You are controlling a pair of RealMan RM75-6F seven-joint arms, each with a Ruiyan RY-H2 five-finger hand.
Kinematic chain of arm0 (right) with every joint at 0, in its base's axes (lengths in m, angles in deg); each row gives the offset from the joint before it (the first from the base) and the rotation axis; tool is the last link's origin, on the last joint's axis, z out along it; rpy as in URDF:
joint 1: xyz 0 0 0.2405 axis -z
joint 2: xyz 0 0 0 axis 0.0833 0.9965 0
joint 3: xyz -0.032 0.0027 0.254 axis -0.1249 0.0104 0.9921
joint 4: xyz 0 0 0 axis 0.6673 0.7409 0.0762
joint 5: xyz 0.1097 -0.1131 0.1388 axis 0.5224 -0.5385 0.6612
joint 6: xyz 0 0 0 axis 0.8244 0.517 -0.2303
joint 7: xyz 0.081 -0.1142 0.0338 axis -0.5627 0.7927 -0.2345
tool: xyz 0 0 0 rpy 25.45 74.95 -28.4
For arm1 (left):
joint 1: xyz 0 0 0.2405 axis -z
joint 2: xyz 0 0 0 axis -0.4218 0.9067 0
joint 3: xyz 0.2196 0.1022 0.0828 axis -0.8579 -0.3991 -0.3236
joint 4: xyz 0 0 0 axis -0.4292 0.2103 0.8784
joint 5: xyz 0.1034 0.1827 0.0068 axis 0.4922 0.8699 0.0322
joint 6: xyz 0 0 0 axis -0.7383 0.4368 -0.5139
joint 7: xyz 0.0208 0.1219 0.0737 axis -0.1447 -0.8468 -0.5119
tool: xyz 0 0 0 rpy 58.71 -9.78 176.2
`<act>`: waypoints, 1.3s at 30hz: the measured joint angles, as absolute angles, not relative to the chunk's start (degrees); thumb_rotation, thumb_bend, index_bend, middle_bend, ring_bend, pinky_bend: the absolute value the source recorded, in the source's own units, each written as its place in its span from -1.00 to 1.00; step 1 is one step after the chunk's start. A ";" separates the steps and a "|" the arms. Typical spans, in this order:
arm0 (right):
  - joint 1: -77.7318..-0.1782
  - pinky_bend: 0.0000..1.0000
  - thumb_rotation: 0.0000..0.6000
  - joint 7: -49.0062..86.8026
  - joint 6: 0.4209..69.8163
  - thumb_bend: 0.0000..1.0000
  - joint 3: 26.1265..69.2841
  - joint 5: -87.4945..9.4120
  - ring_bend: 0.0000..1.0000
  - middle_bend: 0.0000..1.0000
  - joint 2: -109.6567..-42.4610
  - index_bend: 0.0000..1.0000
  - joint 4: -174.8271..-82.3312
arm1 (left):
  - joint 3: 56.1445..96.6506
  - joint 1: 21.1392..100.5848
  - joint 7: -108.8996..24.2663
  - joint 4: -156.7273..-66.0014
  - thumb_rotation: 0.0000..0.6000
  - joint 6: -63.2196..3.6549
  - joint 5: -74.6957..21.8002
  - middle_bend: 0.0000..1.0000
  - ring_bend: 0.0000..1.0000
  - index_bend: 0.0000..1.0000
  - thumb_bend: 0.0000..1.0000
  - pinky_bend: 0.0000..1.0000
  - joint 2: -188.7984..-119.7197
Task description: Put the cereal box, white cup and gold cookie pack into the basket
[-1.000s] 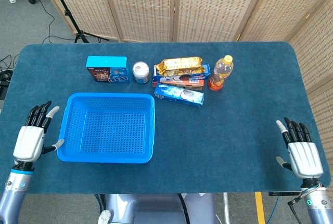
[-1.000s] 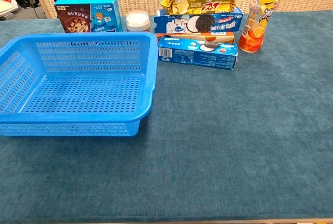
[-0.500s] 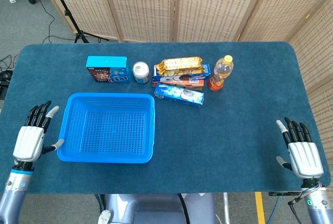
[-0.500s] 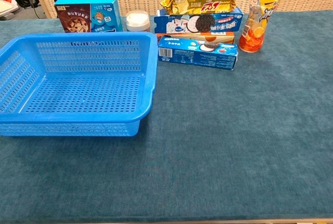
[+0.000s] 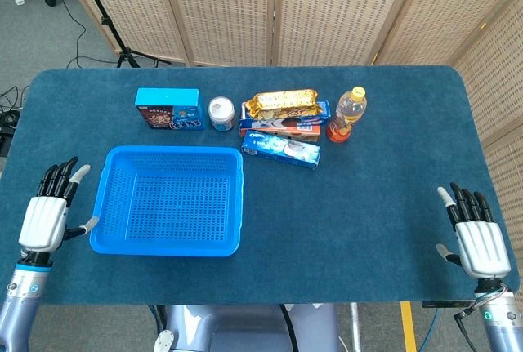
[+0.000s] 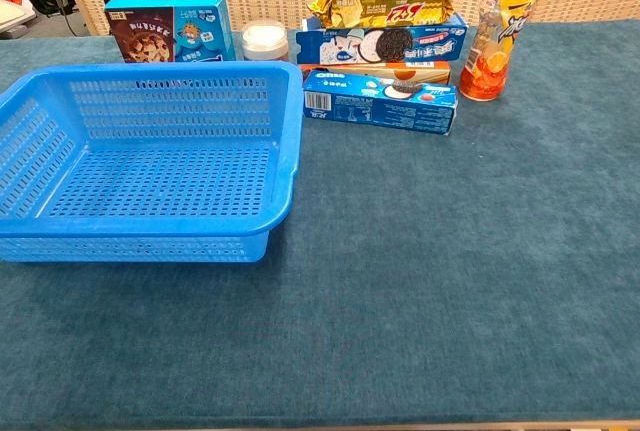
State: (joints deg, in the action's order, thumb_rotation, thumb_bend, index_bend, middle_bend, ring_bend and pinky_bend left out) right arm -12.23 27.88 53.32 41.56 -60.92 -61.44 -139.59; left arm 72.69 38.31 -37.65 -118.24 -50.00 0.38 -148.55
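Basket: blue perforated plastic basket (image 5: 167,199), on the table's left half.
Cereal box: blue cardboard cereal box (image 5: 169,109), behind the basket.
Cup: white round cup (image 5: 221,113), right of the box.
Cookie pack: gold foil cookie pack (image 5: 282,103), atop stacked blue cookie boxes (image 5: 284,130).
Left hand (image 5: 46,217): fingers spread, holding nothing.
Right hand (image 5: 478,242): fingers spread, holding nothing.

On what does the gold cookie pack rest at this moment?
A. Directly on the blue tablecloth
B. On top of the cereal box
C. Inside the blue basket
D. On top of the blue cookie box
D: the gold cookie pack lies on top of the blue cookie box, behind the basket, which holds nothing, and well to the right of the cereal box.
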 measured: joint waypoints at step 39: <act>-13.91 -0.91 1.00 24.94 48.60 -0.69 42.82 -56.68 -1.00 -1.00 -62.79 -1.00 -135.51 | 76.67 44.30 -42.53 -123.85 1.00 -39.90 -9.45 -1.00 -1.00 -0.85 -0.69 -0.91 -145.95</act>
State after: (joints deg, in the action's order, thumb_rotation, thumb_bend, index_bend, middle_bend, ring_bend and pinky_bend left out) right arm -13.91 24.94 48.60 42.82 -56.68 -62.79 -135.51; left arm 76.67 44.30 -42.53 -123.85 -39.90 -9.45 -145.95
